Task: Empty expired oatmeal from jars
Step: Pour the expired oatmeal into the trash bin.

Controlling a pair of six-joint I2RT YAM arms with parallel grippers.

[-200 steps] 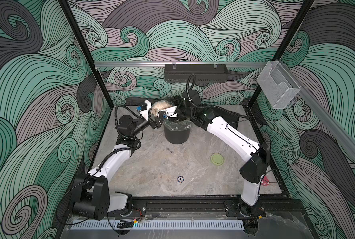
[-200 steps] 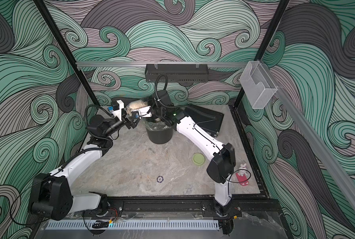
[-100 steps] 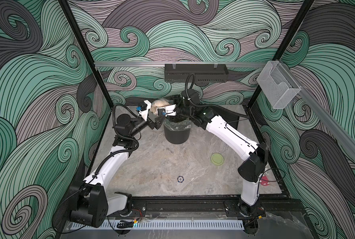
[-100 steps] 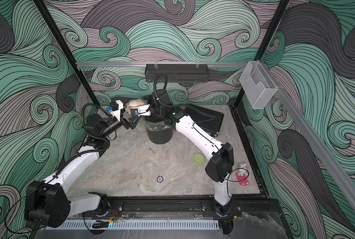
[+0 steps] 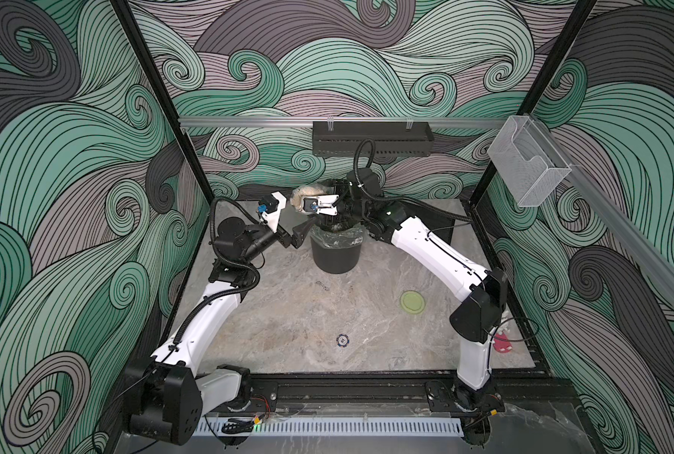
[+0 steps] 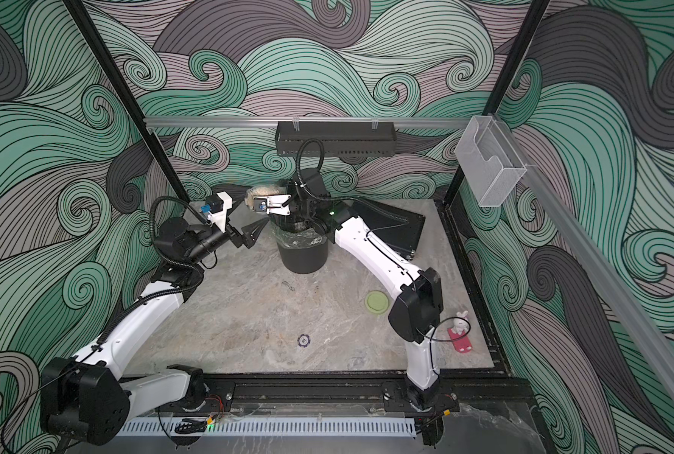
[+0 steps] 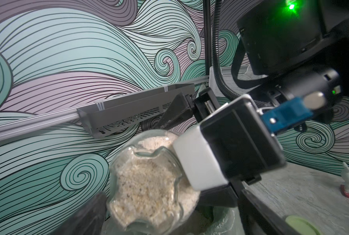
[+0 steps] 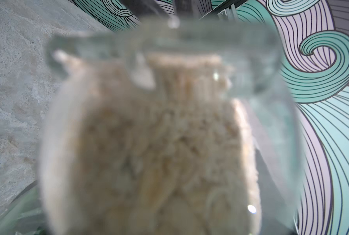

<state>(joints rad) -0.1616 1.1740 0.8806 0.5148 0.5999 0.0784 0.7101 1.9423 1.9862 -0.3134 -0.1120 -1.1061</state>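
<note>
marble tabletop (image 5: 288, 314): black bin (image 5: 335, 259), green lid (image 5: 412, 302), small token (image 5: 342, 340).

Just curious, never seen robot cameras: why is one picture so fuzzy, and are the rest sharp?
Right wrist view: the jar of oatmeal sits too close to focus, while the wall behind is crisp. Left wrist view: oatmeal sharp, a green light flares. Both top views: sharp, evenly lit.

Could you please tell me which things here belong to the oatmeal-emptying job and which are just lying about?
Job: clear glass jar, pale beige flaky oatmeal inside it, black round plastic-lined bin, pale green round lid.
Lying about: small blue-and-white round chip, white rabbit figurine on pink stand, flat black rectangular panel.
</note>
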